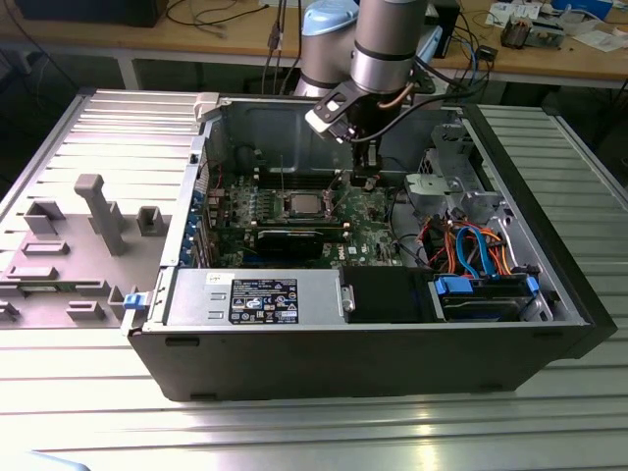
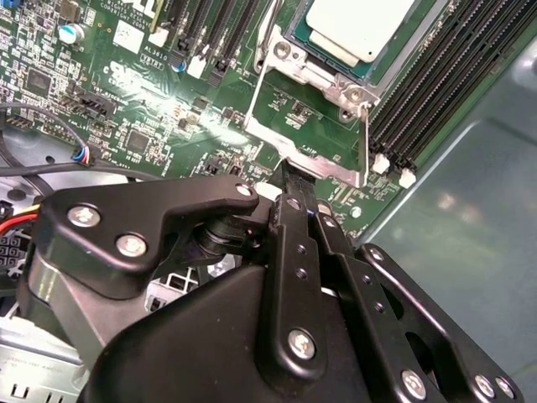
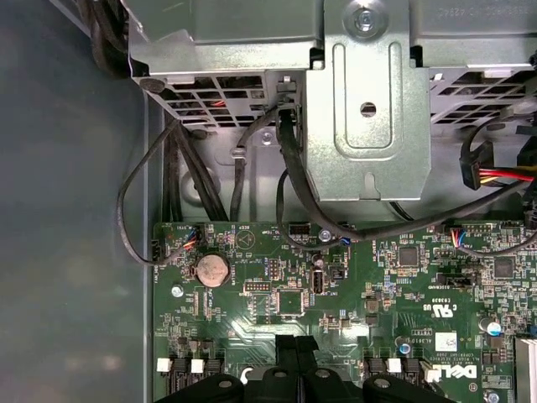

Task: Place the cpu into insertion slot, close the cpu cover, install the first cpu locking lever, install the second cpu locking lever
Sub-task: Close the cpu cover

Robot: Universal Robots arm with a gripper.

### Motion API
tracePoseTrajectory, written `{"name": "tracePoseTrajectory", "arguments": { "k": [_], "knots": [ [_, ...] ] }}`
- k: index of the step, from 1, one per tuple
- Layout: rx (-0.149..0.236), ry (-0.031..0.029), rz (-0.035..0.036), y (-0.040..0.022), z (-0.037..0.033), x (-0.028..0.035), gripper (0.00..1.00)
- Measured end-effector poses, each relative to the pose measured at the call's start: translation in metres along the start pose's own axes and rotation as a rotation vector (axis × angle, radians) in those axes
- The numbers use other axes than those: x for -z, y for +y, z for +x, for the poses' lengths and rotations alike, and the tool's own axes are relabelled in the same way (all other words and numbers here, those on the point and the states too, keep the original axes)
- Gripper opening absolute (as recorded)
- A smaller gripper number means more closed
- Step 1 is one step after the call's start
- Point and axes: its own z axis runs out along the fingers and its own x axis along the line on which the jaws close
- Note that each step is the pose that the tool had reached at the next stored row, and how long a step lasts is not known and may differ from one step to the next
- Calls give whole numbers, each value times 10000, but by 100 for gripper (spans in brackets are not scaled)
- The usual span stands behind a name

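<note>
One chip seated: the cpu lies flat in the insertion slot just beyond the jaws, whose tips, drawn together, meet the free edge of the open cpu cover, apparently placed there to swing it down over the chip; any pinch is hidden.

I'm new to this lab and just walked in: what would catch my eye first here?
The robot arm reaching down into the open computer case on the metal table, mid-picture in the exterior view. Below it, the gripper is down at the green circuit board, to the exterior view's right of the cpu, whose silver top gleams.
</note>
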Motion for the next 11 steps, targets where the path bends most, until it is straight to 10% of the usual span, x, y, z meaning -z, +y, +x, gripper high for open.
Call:
{"name": "tracePoseTrajectory", "arguments": {
  "k": [11],
  "knots": [
    [0,0,0,-26,0,-5,11]
  ]
}}
